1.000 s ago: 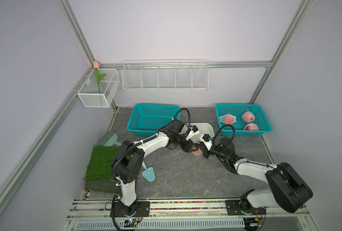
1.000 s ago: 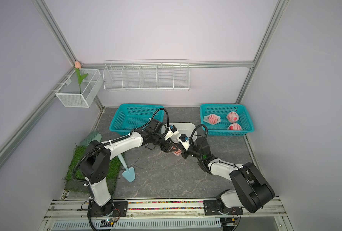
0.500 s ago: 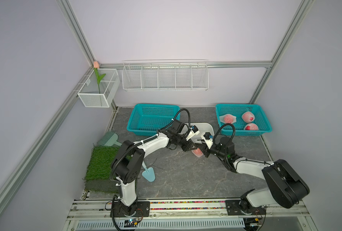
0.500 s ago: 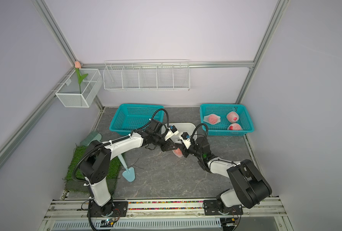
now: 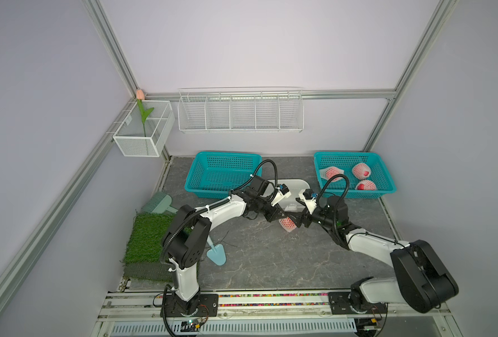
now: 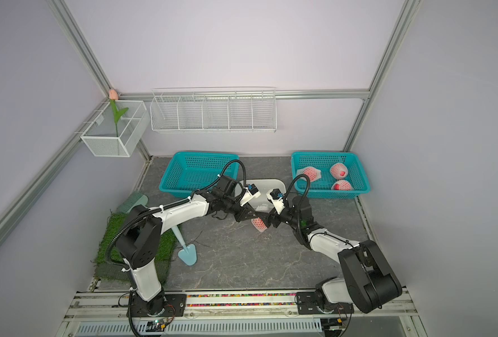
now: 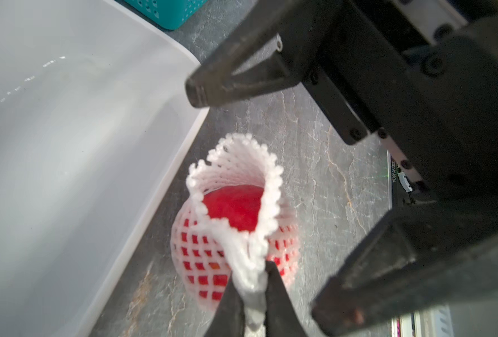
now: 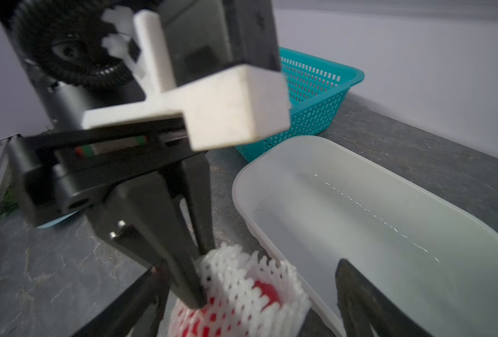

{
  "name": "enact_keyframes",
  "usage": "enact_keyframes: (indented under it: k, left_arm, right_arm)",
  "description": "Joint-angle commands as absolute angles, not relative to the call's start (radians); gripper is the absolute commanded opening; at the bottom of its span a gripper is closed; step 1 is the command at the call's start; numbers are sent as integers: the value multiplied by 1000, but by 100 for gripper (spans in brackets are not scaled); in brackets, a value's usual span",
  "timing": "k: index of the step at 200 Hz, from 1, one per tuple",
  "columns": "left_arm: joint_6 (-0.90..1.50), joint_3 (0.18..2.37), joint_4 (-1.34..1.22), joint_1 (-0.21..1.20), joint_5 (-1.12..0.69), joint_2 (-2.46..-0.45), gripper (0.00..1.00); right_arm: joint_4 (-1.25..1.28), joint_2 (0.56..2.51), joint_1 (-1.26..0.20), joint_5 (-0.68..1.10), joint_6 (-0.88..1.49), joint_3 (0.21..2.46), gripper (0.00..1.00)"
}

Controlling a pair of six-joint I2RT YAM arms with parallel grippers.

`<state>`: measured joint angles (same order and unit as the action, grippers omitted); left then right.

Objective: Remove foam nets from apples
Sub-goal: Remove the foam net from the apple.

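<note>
The left fingers [image 7: 282,309] are closed narrow on a gathered fold of the foam net [image 7: 242,163], pinching its rim between their tips; the right wrist view shows the same pinch, with the left fingers [image 8: 169,251] reaching down onto the white mesh. The right fingers [image 7: 230,78] stand wide apart, one beyond the net's mouth and one to its side; they hold nothing and are clear of the mesh. In both top views the two arms meet tip to tip over the middle of the table [image 5: 256,262]. The apple [image 7: 236,204], deep red, sits inside the net; one end shows bare through the flared open mouth, and the rest is wrapped in mesh. The bundle lies just beside the long wall of the white tub [image 7: 67,146]; whether it rests on the table or hangs from the pinch I cannot tell. Three other apples [image 5: 360,170], each in its own net, lie in the right teal basket [image 5: 381,194]; a second teal basket [image 5: 204,191] stands beyond the left arm.
</note>
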<state>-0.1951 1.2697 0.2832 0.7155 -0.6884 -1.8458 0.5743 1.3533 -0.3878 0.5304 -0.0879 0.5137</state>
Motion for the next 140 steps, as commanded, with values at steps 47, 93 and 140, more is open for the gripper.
enact_keyframes:
  k: [47, 93, 140]
  left_arm:
    - [-247, 1226, 229, 721, -630, -1766, 15]
    - [-258, 1197, 212, 721, -624, -1721, 14]
    - [-272, 1178, 204, 724, -639, -1709, 15]
  right_arm:
    - [368, 1238, -352, 614, -120, 487, 89]
    - [398, 1292, -350, 620, -92, 483, 89]
    - [654, 1392, -349, 664, -6, 462, 96]
